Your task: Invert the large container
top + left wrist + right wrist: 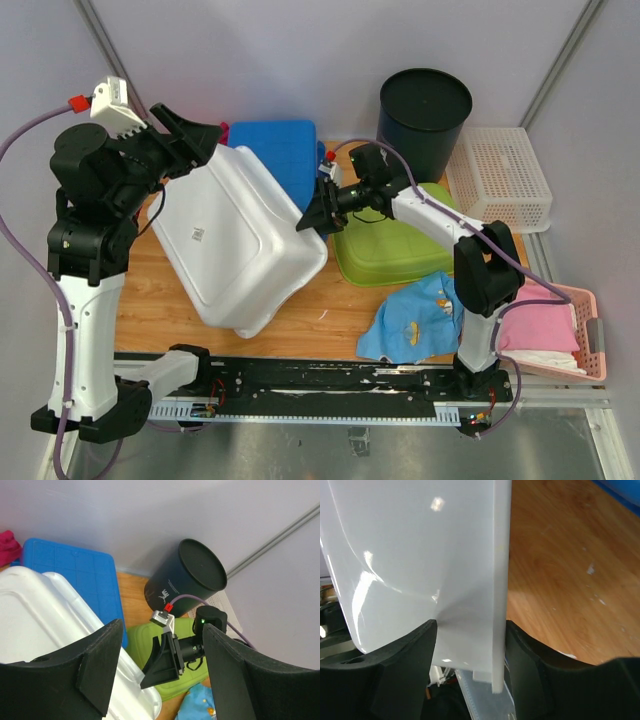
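The large white container (240, 240) is tilted on edge on the wooden table (335, 312), its bottom facing up toward the top camera. My right gripper (308, 222) is opening at the container's right rim; in the right wrist view the white wall (420, 555) fills the gap between the jaws of that gripper (470, 630). My left gripper (195, 140) is open and empty at the container's far upper-left corner. In the left wrist view its gripper (162, 625) spans wide, with the container (35, 610) below the left finger.
A black round bin (425, 110) and a blue lid (275, 150) stand at the back. A green basin (385, 250) lies under the right arm. A white basket (500, 175), a pink basket (592, 330) and a blue cloth (415, 320) are on the right.
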### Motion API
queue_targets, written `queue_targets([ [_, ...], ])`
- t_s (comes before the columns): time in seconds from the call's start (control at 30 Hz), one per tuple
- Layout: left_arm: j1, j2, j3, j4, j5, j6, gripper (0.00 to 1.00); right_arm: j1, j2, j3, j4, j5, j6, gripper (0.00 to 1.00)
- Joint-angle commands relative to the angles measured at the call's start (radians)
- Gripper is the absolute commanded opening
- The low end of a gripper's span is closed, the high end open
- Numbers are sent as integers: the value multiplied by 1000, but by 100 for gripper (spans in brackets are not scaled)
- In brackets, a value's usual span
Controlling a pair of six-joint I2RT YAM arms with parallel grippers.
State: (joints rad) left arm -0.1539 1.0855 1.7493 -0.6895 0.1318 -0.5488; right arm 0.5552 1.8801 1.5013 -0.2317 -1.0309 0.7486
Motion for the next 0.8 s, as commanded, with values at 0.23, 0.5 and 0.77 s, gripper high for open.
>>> queue_targets([
  [0.23,5,96,-43,-60,-165,88,71,4,-221,25,-402,631,-331,71],
  [0.5,88,274,-21,-88,-206,153,96,29,-483,-363,-52,631,-174,70],
  [0.77,111,466,98,13,-161,218,89,184,-491,-526,238,750,5,61],
])
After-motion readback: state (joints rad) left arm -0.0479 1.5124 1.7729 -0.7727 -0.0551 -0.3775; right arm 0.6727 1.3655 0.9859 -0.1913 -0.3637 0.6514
